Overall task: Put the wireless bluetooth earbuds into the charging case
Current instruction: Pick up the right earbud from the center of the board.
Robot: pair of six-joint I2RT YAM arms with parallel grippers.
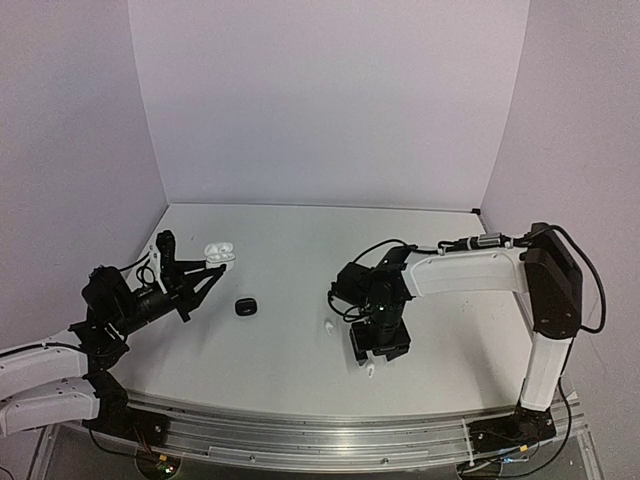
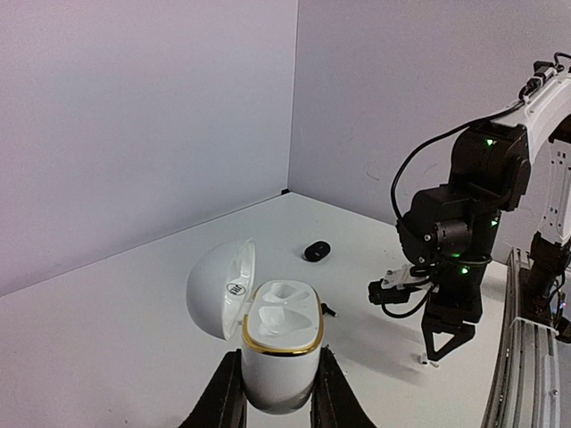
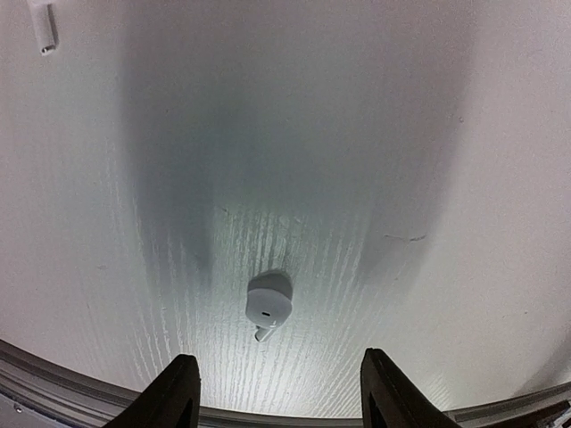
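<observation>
Glossy white plastic case (image 2: 278,370), matt table (image 2: 107,357)

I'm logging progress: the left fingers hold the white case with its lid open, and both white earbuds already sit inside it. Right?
Not quite. The left fingers hold the white case, lid open, but the left wrist view shows its wells empty; a white earbud lies on the table below the open right fingers.
</observation>
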